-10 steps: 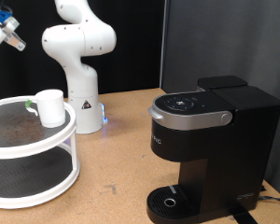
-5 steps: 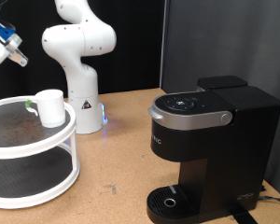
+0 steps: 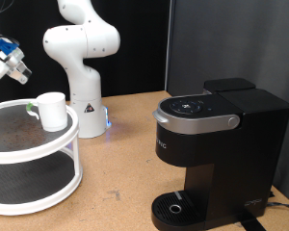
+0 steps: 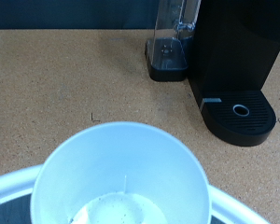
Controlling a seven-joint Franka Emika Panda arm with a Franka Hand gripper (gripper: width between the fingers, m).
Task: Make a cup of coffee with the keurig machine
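Above the white mug (image 3: 52, 110), the gripper (image 3: 12, 69) hovers; no legible writing.

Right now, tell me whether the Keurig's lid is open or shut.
Shut: the keurig machine has its silver-grey handle lying flat around the top panel.

Small plain white cylindrical mug (image 3: 52, 111) upright at left of exterior view, open mouth up (image 4: 123, 177), nothing but pale residue inside. Boxy matte-black coffee maker (image 3: 214, 154) at lower right, silver-grey lid handle shut, round drip tray (image 4: 239, 114) bare, well apart from mug.
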